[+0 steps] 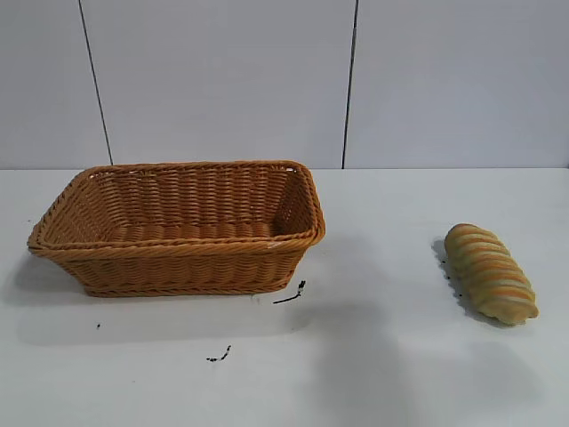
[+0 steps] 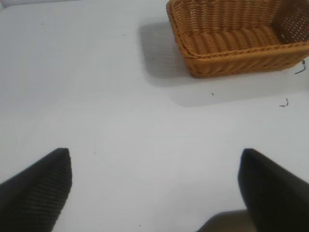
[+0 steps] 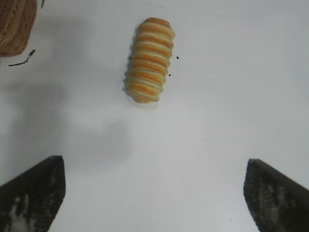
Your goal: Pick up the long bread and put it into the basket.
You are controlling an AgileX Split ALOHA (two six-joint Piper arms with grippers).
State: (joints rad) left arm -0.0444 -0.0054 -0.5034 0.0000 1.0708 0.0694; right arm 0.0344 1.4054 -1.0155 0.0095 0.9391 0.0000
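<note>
The long bread (image 1: 490, 272), a tan loaf with orange crosswise stripes, lies on the white table at the right; neither arm shows in the exterior view. The wicker basket (image 1: 178, 253) stands at the left with nothing in it. In the right wrist view the bread (image 3: 149, 60) lies ahead of my right gripper (image 3: 155, 166), whose dark fingers stand wide apart over bare table, well short of the loaf. My left gripper (image 2: 155, 157) is open too, over bare table, with the basket (image 2: 241, 58) some way beyond it.
Small black marks (image 1: 290, 294) dot the table in front of the basket. A pale panelled wall rises behind the table. White tabletop (image 1: 382, 356) stretches between basket and bread.
</note>
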